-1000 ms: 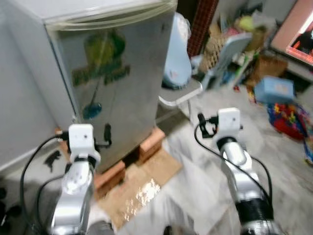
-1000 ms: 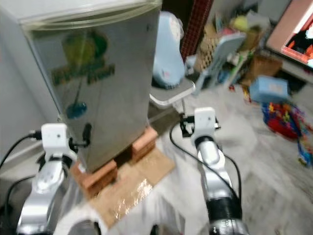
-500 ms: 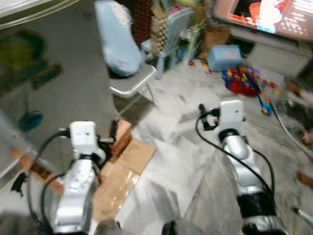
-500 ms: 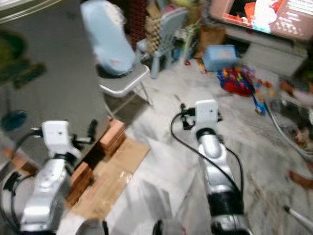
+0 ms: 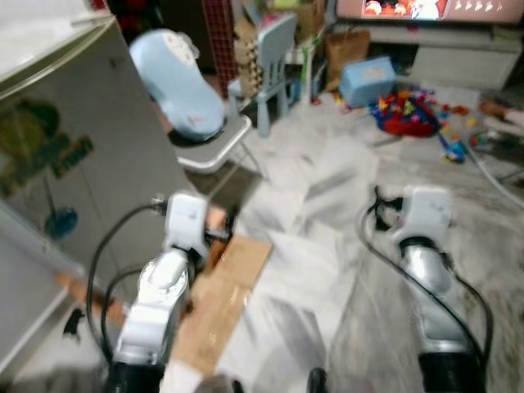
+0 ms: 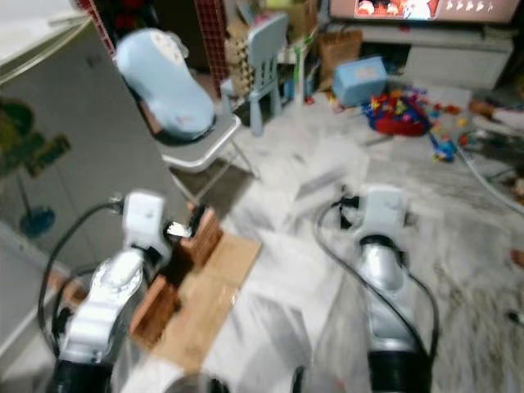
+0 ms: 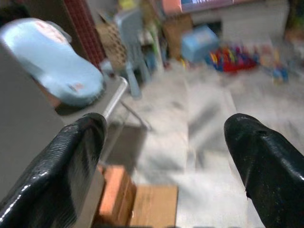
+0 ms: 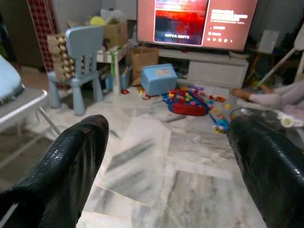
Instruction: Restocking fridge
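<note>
Left eye view, near field: both silver arms are raised over a pale marble floor (image 5: 327,213). The left gripper (image 7: 161,156) is spread wide with nothing between its fingers (image 7: 61,161); the right gripper (image 8: 166,156) is likewise wide and empty, fingers (image 8: 61,166) well apart.

Just beyond the left arm lies a flat sheet of cardboard (image 5: 225,295) on the floor, with red bricks (image 6: 201,237) beside it. The bricks sit at the foot of the fridge (image 5: 57,172) — a grey cabinet on the robot's left, door closed, with a green and blue sticker (image 5: 37,151) on its front. Neither gripper touches it.

Middle distance: a metal folding chair (image 5: 213,151) stands just beside the fridge, carrying a light blue baby bath seat (image 5: 176,82). Behind it is a small blue plastic chair (image 8: 83,57).

Far field: a blue box (image 8: 159,78) and a heap of coloured toys (image 8: 187,102) lie on the floor before a low white TV stand (image 8: 213,71) — the screen (image 8: 197,21) above it is lit. A person's legs (image 8: 273,97) rest on the floor at the far right.
</note>
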